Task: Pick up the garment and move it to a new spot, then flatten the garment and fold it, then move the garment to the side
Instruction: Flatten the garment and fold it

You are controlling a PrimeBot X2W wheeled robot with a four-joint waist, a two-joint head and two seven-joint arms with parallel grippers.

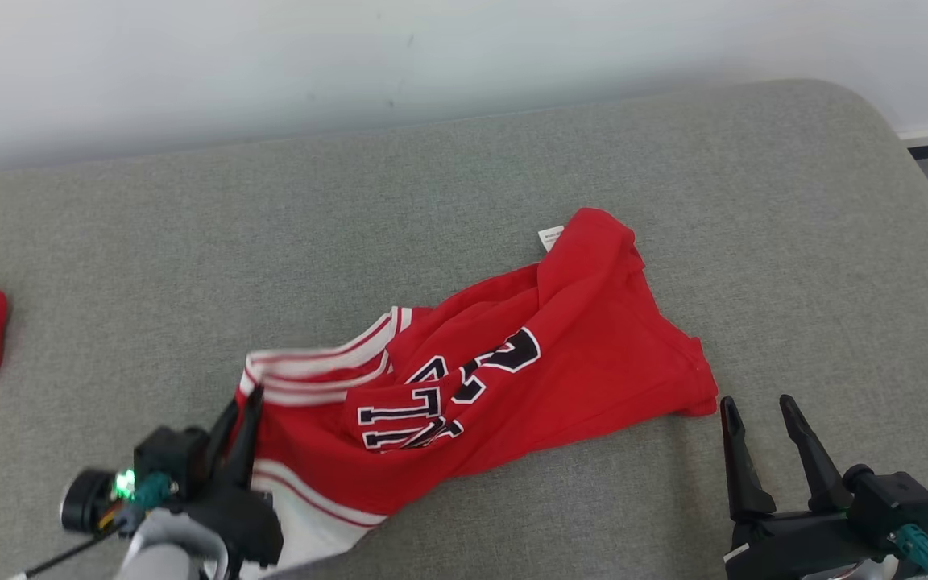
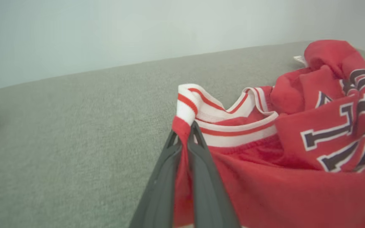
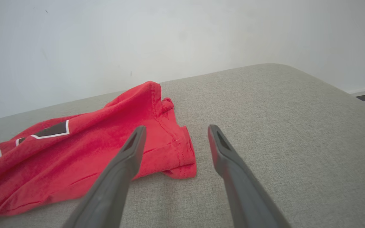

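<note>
Garment is pinched at its striped edge by the closed left gripper, the right gripper is held open and empty beside its hem, and moving, flattening and folding are judged undone.

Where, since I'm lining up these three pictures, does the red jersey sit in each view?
Head view: the red jersey runs from lower left to right of centre, with the left gripper shut on it.
Left wrist view: it covers the right half, its striped edge pinched at centre.
Right wrist view: it covers the left half, its hem corner by the open right gripper.
Shared landmark: the dark number print.
</note>
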